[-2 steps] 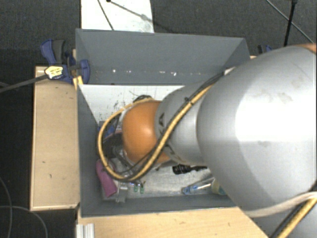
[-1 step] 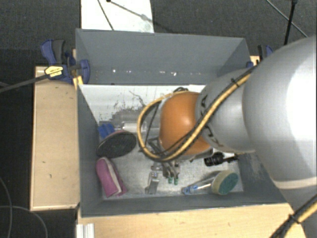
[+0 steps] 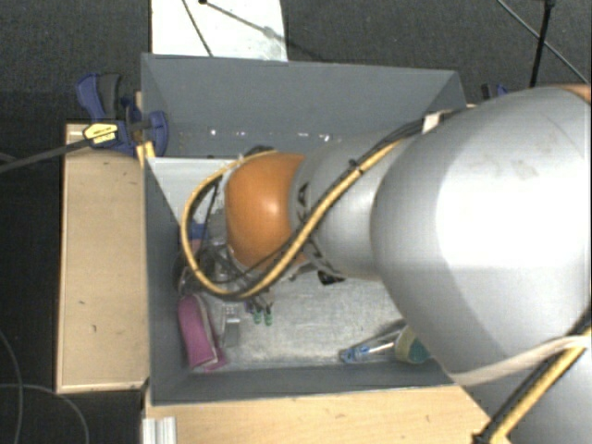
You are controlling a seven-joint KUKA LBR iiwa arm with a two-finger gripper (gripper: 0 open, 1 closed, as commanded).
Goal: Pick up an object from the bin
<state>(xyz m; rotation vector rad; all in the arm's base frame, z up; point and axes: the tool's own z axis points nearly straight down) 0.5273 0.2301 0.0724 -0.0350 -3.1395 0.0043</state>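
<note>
My gripper [image 3: 218, 268] reaches down at the bin's left side, its dark body showing just under the orange cover. Directly below it, against the left wall, lies a flat magenta oblong object [image 3: 197, 333]. A small thing with green tips [image 3: 263, 317] sits just right of the gripper on the bin floor. The arm and cover hide whatever lies right under the gripper.
A blue pen-like stick [image 3: 368, 350] lies near the front wall at the right, with a round cream and teal thing [image 3: 411, 345] at its right end. The arm covers most of the bin's right and middle.
</note>
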